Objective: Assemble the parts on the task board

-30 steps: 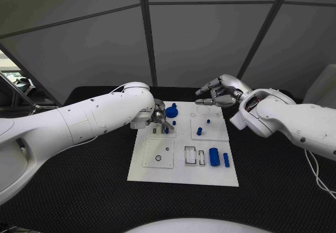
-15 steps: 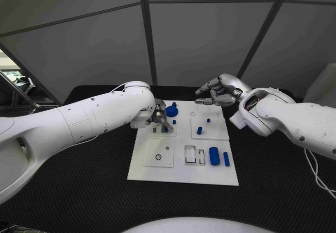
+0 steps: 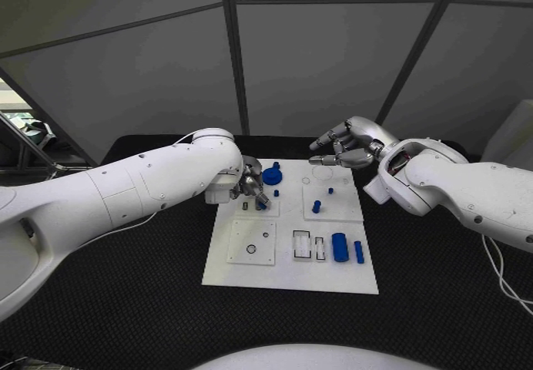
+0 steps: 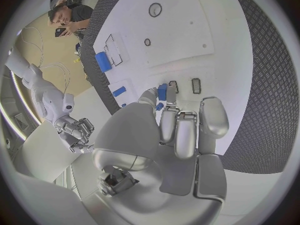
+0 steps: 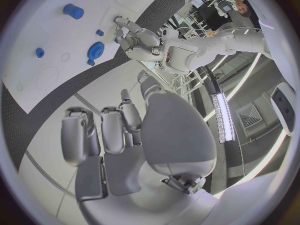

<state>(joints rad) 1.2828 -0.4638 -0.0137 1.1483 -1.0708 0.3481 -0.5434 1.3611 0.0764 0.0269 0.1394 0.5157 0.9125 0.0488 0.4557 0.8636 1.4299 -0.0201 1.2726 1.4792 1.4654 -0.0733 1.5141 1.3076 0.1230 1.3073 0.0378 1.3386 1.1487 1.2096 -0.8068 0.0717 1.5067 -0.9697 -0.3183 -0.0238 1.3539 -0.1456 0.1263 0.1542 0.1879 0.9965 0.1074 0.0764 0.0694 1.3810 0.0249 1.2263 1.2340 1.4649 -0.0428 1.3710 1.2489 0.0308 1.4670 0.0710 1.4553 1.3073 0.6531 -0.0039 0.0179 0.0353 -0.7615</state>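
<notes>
**Left hand shifted slightly on board's far-left area**

Since the earlier frame the left hand (image 3: pixel 251 187) has edged a little; it pinches a small blue part (image 4: pixel 162 92) at its fingertips, low over the task board (image 3: pixel 291 279). Right hand (image 3: pixel 347 149) hovers beyond the board's far edge, fingers loosely curled, holding nothing. Blue gear (image 3: pixel 272 177) lies beside the left hand. Board sits mid-worktop (image 3: pixel 122 308).

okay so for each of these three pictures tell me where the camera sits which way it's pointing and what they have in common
Head view: on the robot's head, looking down at the white rectangular task board; both white arms show.
Left wrist view: behind the left hand, facing the board; its fingers pinch a small blue part.
Right wrist view: behind the right hand, which holds nothing, looking across the board.
Shared: all three show the board; the head and right wrist views both show the blue gear-shaped part.
</notes>
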